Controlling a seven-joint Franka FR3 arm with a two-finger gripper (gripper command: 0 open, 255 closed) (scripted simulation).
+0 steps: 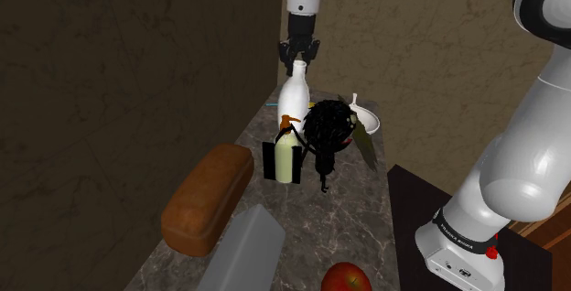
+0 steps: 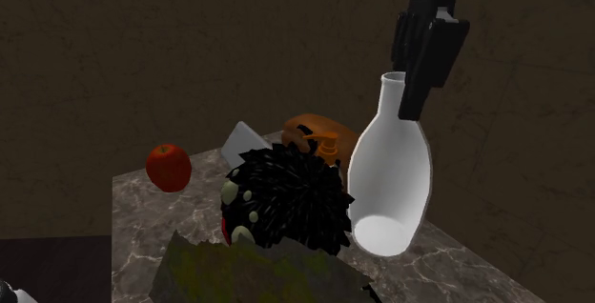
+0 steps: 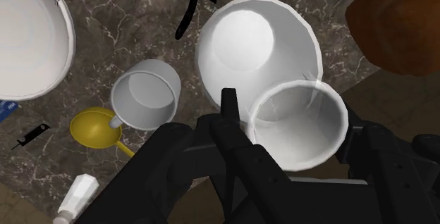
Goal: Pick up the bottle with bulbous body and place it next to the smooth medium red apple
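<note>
The white bottle (image 1: 295, 92) with a narrow neck and bulbous body stands on the counter below my gripper (image 1: 299, 58), which is open around its neck. In the second exterior view the bottle (image 2: 389, 177) is on the marble counter, and the open gripper (image 2: 420, 87) is at its mouth from above. In the wrist view the black fingers (image 3: 229, 110) are open around the rim of the bottle (image 3: 243, 43). The red apple (image 1: 346, 278) lies at the counter's near end in the shoulder view. In the second exterior view the apple (image 2: 168, 166) is far beyond the bottle.
A black spiky object (image 1: 329, 129), a yellowish pump bottle (image 1: 287, 152) and a white bowl (image 1: 364, 115) stand close to the bottle. A brown loaf (image 1: 209, 198) and a grey box (image 1: 247, 248) lie toward the apple. A white cup (image 3: 147, 92) and yellow scoop (image 3: 95, 127) sit nearby.
</note>
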